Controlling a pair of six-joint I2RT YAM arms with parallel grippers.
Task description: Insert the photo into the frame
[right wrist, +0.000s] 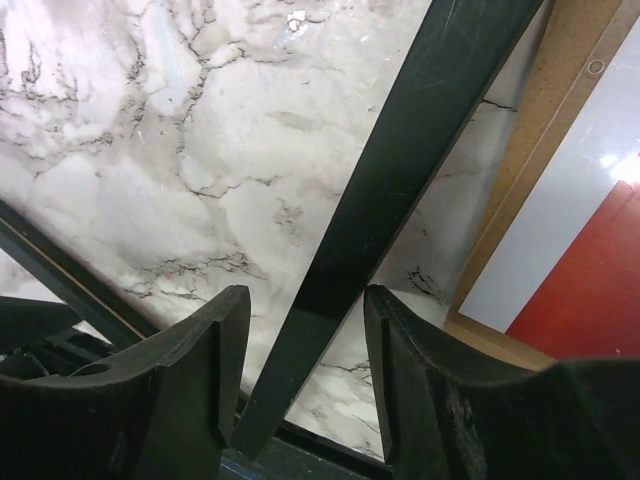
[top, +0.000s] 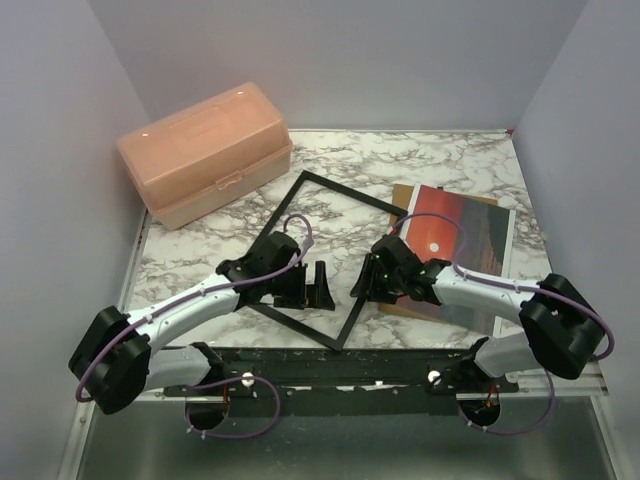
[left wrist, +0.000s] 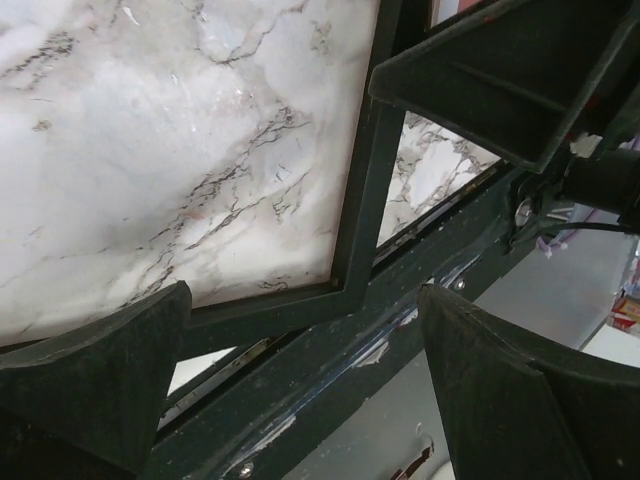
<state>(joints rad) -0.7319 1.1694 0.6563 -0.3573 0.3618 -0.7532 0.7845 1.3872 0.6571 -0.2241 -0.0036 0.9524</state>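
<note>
The thin black frame (top: 350, 192) lies flat on the marble table, turned like a diamond, with its near corner by the table's front rail. The photo (top: 470, 240), a red-orange sunset with a white border, rests on a brown backing board (top: 402, 195) to the right of the frame. My right gripper (top: 365, 285) straddles the frame's right bar (right wrist: 400, 160). Its jaws are open, with a gap on each side of the bar (right wrist: 305, 300). My left gripper (top: 318, 290) hangs wide open over the frame's near corner (left wrist: 355, 250) and holds nothing (left wrist: 305, 295).
A translucent pink toolbox (top: 205, 150) stands at the back left. A black metal rail (top: 340, 370) runs along the table's near edge under both arms. Grey walls close in the left, right and back. The photo's edge (right wrist: 590, 270) and the backing board (right wrist: 540, 120) show beside the right jaws.
</note>
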